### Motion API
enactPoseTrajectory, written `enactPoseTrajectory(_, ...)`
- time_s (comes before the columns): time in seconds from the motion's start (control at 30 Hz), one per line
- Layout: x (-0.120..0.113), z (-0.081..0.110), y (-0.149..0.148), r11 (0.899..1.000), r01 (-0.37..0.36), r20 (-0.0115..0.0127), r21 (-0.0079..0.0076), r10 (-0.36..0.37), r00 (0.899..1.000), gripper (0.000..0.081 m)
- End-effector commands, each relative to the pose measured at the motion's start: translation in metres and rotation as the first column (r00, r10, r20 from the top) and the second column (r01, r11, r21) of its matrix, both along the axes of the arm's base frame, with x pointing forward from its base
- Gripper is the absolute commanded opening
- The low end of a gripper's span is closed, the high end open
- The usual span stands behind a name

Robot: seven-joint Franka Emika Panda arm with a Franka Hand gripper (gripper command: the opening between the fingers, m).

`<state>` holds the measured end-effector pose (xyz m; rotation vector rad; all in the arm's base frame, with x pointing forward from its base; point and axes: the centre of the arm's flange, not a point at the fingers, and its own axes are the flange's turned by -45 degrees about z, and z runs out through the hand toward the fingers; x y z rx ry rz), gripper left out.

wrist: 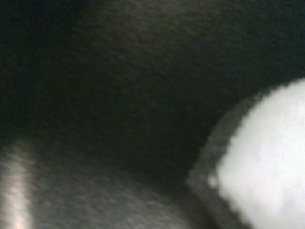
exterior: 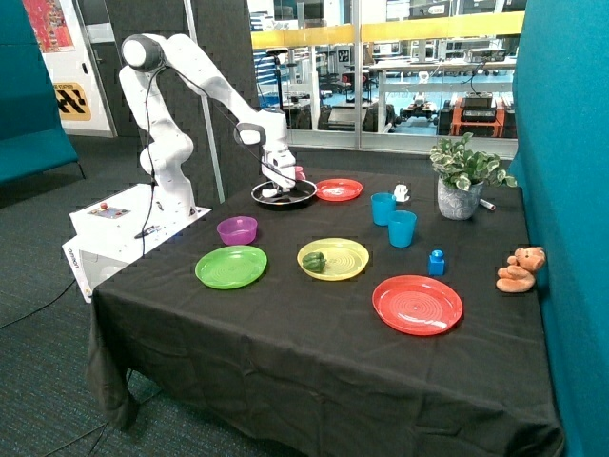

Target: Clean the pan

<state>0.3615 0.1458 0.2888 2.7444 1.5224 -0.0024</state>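
The pan (exterior: 295, 198) is round and shallow, black inside with a shiny rim. It stands at the far edge of the black table, beside a small red plate (exterior: 340, 189). My gripper (exterior: 273, 190) reaches down into the pan and its tip is low over the pan's black inside. Something small and pale shows at the gripper's tip, but I cannot tell what it is. The wrist view is very close: a dark surface (wrist: 133, 95) fills it, with a pale rounded thing (wrist: 267, 167) at one side.
Nearer on the table stand a purple bowl (exterior: 237, 229), a green plate (exterior: 230, 266), a yellow plate (exterior: 333, 258) with a green object, a large red plate (exterior: 417, 304), two blue cups (exterior: 394, 220), a blue block (exterior: 436, 262), a potted plant (exterior: 461, 178) and a teddy bear (exterior: 520, 269).
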Motion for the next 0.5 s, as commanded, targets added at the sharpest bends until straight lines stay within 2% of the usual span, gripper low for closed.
enactPoseTrajectory(0.0,-0.009,-0.001,0.015,1.000,-0.021,-0.0002,0.0036,0.021,1.000,0.0000)
enactPoseTrajectory(0.47,0.006,0.001,0.043,1.000,-0.015,-0.0002,0.0036,0.015,1.000,0.0000)
